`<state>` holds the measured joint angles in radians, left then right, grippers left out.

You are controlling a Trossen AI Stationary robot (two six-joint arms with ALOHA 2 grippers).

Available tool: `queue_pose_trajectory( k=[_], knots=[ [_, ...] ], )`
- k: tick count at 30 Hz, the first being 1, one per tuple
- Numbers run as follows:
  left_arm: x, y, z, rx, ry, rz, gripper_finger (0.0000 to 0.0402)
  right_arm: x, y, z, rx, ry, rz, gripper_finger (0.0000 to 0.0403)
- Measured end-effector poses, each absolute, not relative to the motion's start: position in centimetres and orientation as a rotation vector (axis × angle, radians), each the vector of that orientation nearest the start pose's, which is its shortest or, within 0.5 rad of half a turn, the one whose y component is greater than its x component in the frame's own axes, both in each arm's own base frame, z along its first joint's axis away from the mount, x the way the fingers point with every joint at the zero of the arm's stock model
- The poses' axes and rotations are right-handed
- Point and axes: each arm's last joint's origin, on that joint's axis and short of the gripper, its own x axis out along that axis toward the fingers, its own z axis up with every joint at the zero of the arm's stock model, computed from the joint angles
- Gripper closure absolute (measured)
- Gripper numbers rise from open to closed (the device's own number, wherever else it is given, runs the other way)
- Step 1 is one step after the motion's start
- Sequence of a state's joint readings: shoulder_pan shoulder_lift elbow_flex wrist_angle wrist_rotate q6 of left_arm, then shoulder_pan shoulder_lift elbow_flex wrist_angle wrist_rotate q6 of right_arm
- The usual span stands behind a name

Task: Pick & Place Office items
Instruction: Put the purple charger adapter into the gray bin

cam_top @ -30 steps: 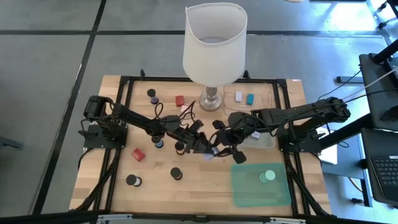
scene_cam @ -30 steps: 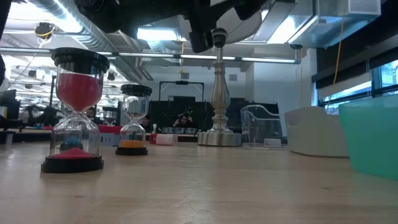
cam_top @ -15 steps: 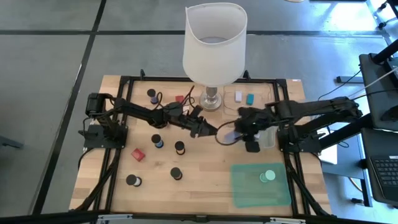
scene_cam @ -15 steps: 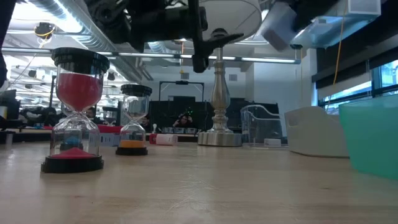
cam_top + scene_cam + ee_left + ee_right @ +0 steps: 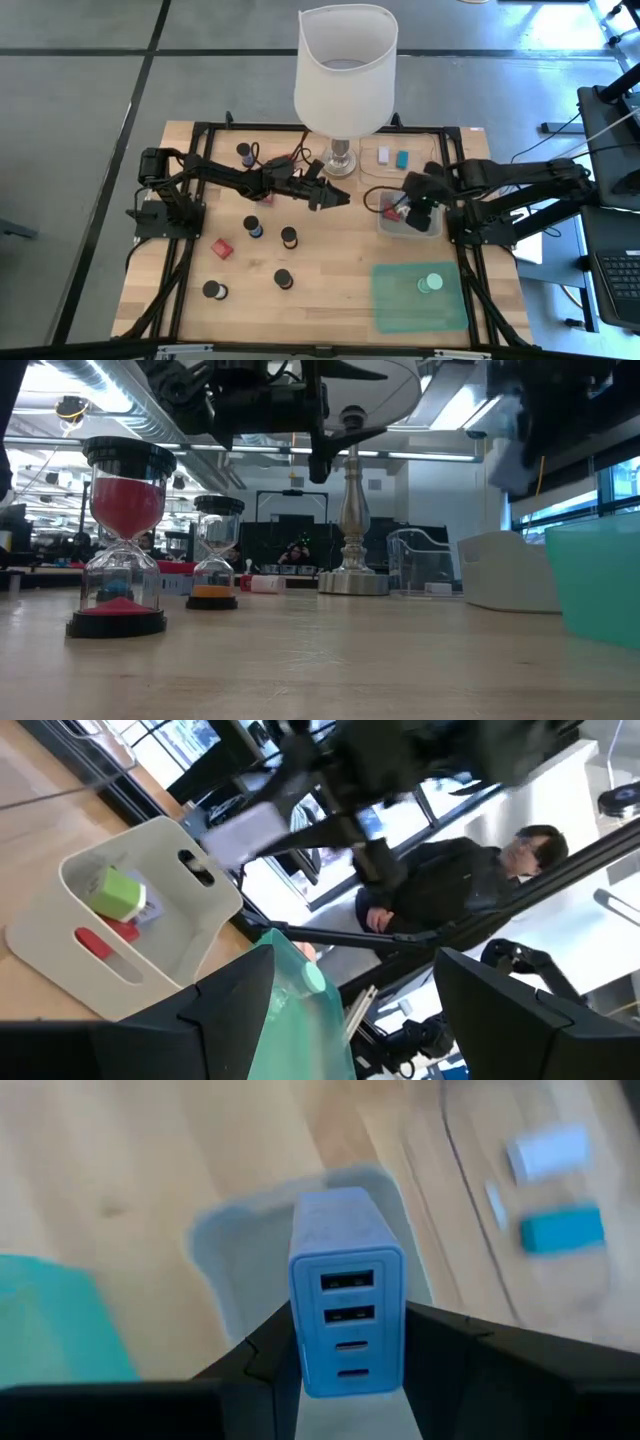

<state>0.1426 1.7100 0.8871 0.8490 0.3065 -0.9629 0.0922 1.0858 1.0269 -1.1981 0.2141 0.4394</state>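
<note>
1. Right wrist view: my right claw [image 5: 345, 1342] is clamped on a blue charger block [image 5: 345, 1285], above the grey tray [image 5: 428, 228].
2. My left claw [image 5: 338, 198], fingers apart and holding nothing, hangs by the lamp [image 5: 345, 70].

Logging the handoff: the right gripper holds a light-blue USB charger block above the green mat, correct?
Not quite. The right gripper does hold the light-blue USB charger block, but above the grey tray, not the green mat. The high view shows it.
</note>
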Motion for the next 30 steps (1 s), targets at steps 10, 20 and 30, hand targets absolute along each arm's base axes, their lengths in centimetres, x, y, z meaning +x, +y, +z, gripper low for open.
queue_pose_trajectory(
  k=[10,20,30],
  knots=[
    [36.0,4.1,22.9,-1.003,0.062,-0.167,0.013,15.3,0.7,22.7,0.366,1.354,-0.681,0.0275],
    [36.0,4.4,22.9,-1.011,0.059,-0.159,0.013,14.2,0.5,20.2,0.411,1.369,-0.829,0.0275],
    [35.9,5.0,22.9,-1.027,0.071,-0.179,0.013,14.8,0.6,20.2,0.39,1.331,-0.771,0.0218]
  ],
)
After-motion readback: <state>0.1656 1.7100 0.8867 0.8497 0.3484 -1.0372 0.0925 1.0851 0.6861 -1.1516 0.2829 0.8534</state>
